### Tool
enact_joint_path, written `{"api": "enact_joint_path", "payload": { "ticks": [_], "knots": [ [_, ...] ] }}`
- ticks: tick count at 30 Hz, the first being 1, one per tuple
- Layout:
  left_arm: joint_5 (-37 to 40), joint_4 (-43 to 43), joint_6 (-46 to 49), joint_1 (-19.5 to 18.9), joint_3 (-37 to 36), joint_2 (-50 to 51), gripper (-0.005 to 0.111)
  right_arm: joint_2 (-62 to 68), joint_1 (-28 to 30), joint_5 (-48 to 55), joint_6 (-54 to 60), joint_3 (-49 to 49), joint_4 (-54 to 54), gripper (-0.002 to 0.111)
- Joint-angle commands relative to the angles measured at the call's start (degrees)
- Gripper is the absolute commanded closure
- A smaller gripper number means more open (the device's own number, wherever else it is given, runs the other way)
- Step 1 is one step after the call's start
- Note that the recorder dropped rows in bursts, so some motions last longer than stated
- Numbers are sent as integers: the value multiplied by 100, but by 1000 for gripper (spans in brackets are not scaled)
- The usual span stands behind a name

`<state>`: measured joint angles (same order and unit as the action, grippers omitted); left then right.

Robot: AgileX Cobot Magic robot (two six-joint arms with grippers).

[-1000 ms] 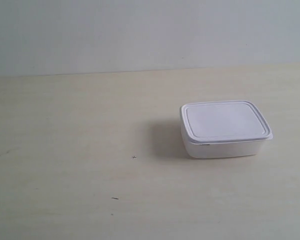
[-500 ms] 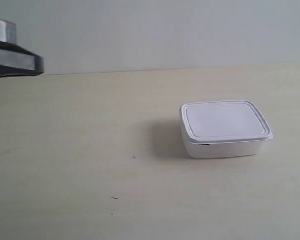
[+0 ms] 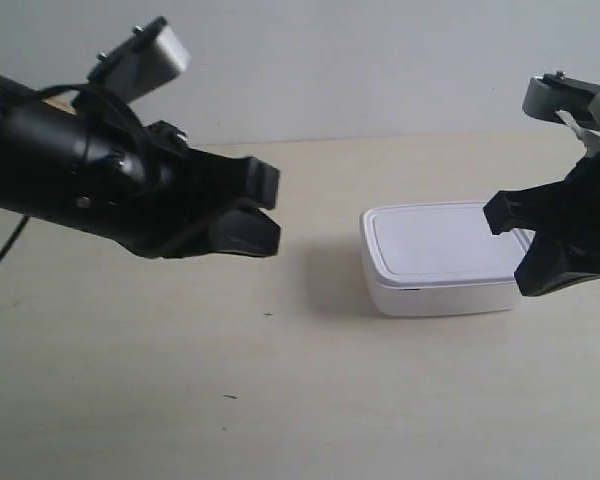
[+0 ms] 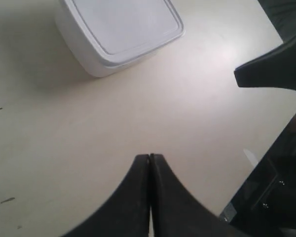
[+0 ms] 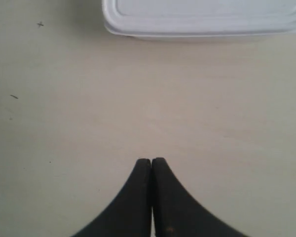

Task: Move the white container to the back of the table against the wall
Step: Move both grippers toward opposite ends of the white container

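The white container (image 3: 440, 250) lies lid-on, right of the table's (image 3: 180, 380) middle and well short of the wall (image 3: 360, 60). My left gripper (image 3: 275, 208) hangs above the table to the container's left, apart from it. The left wrist view shows that gripper (image 4: 150, 157) shut and empty, with the container (image 4: 121, 29) ahead of it. My right gripper (image 3: 513, 245) hovers at the container's right end, overlapping it in the exterior view. In its wrist view the right gripper (image 5: 151, 160) is shut on nothing, and the container (image 5: 202, 15) lies a good way beyond its tips.
A small cross mark (image 3: 268, 315) and a dark dash (image 3: 228, 397) dot the tabletop. The left wrist view shows the right arm's black finger (image 4: 271, 69) and dark framework (image 4: 271, 192) beyond the table's edge. A cable (image 3: 0, 262) trails from the left arm.
Both arms have swung into the exterior view, the left from the view's left edge, the right from its right. The container has not moved.
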<state>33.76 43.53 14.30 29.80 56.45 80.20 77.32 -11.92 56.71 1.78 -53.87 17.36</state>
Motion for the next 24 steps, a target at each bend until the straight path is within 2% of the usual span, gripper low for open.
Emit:
{"api": "enact_joint_path", "payload": {
  "ticks": [1, 5, 14, 24],
  "knots": [
    [-160, -824, -922, 484, 441, 406, 107, 218, 676, 259, 694, -49, 360, 108],
    [-196, -1453, -1608, 771, 881, 879, 107, 399, 1048, 374, 839, -49, 321, 108],
    [-491, -1442, -1913, 1343, 1335, 2045, 107, 1266, 1273, -44, 977, -49, 332, 108],
    [-774, -1441, -1939, 1411, 2276, 3388, 107, 2349, 1273, -929, 988, -49, 332, 108]
  ]
}}
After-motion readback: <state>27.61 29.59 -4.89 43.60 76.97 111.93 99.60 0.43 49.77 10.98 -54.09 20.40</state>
